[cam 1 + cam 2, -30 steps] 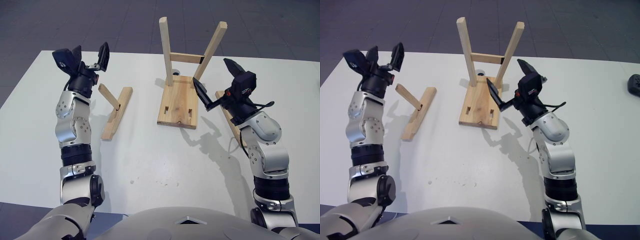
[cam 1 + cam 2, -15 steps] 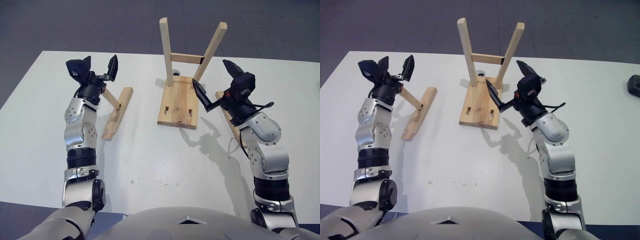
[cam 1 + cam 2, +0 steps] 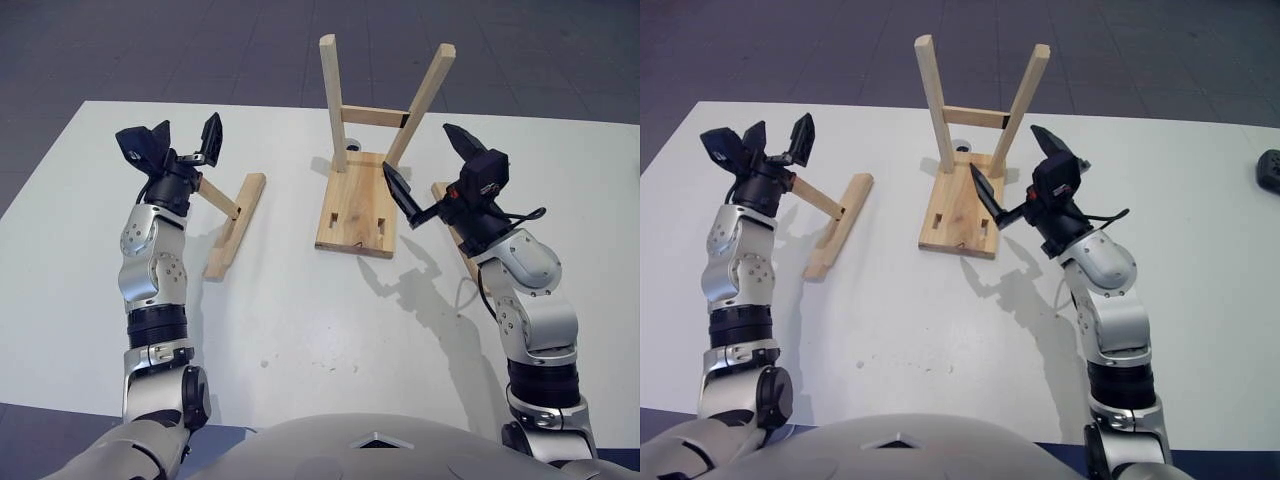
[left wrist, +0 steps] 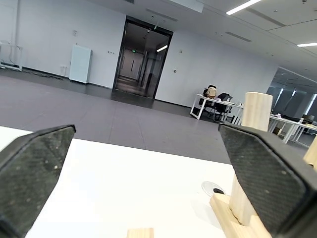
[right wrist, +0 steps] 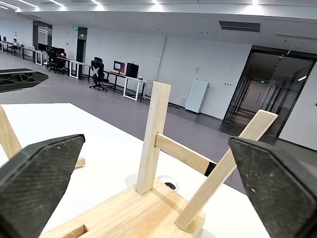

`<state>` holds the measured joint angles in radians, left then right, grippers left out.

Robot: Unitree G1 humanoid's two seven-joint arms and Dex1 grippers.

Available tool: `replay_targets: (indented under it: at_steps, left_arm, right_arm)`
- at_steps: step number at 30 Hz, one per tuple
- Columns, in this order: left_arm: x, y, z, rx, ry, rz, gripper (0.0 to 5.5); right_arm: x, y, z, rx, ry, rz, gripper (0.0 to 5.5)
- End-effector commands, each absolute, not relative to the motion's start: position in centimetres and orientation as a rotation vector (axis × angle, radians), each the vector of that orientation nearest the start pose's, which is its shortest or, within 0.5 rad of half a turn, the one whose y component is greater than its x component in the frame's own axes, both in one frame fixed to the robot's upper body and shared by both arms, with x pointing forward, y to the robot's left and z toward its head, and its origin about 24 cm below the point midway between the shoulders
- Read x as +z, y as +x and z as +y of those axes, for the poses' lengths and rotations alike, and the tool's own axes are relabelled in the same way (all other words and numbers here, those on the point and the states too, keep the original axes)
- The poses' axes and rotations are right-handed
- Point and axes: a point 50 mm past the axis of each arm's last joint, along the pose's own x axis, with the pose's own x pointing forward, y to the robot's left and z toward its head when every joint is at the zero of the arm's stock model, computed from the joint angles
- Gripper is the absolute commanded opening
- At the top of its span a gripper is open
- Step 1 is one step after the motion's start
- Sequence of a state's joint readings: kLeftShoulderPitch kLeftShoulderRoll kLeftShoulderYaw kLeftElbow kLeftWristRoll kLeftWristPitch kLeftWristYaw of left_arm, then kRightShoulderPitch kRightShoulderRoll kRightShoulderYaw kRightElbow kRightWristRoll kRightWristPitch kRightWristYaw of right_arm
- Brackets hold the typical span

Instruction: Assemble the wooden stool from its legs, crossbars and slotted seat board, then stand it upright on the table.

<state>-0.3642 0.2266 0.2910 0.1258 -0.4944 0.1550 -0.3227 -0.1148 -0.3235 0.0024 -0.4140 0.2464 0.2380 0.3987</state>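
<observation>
White worktop [image 3: 300, 320] on a dark tiled floor; open-plan office behind in the wrist views.

Stool, part-built, sits upside down at the far middle of the worktop. Seat board [image 3: 355, 205] lies flat, pale wood. Two legs [image 3: 332, 100] rise from its far end and splay slightly outward, joined about halfway up by one crossbar [image 3: 373, 116]. Two empty slots [image 3: 335, 212] are cut in the near half of the board.

Loose leg [image 3: 235, 225] lies flat on the worktop, left of the seat board and apart from it. A short rail [image 3: 215, 195] is fixed to it and slants up toward the left arm.

Another wooden piece [image 3: 452, 225] lies right of the board. The right arm covers most of it, so its shape cannot be made out.

Left pincer [image 3: 185, 140]: fingers spread wide, gripping nothing. The rail's upper end sits just below the gap; its tip shows at the frame edge in the left wrist view [image 4: 140, 232]. Contact cannot be told.

Right pincer [image 3: 416, 148]: fingers spread wide, gripping nothing, raised over the board's right edge beside the right-hand leg. Its lower finger overlaps that leg's base in the head views.

Round cable hole [image 3: 350, 146] lies in the worktop behind the board, part hidden by the left-hand leg. Small dark object [image 3: 1270, 165] at the far right is cut off by the frame edge.
</observation>
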Motion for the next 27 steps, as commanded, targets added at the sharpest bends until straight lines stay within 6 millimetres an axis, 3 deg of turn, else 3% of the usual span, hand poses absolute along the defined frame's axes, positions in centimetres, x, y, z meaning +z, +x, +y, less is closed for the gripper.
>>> replay_targets:
  at_steps: [1,5,9,14,20,27]
  left_arm:
    - [16.0,31.5,21.9,-0.198,-0.303,-0.316,5.38]
    - [18.8,31.4,22.0,-0.208,-0.286,-0.398,5.38]
    - [19.2,31.2,21.6,-0.218,-0.285,-0.410,5.38]
    - [17.3,31.4,21.3,-0.218,-0.272,-0.354,5.38]
    - [9.6,32.4,20.4,-0.220,-0.246,-0.081,5.38]
    - [9.4,31.7,20.5,-0.228,-0.288,-0.100,5.38]
  right_arm:
    - [14.6,25.1,-15.2,0.536,-0.137,-0.243,5.40]
    - [14.7,25.1,-15.2,0.536,-0.138,-0.248,5.40]
    - [14.8,25.1,-15.2,0.534,-0.140,-0.252,5.40]
    - [14.8,25.1,-15.2,0.536,-0.139,-0.254,5.40]
    - [14.5,25.1,-14.9,0.541,-0.134,-0.243,5.40]
    - [14.3,24.8,-15.0,0.533,-0.123,-0.234,5.40]
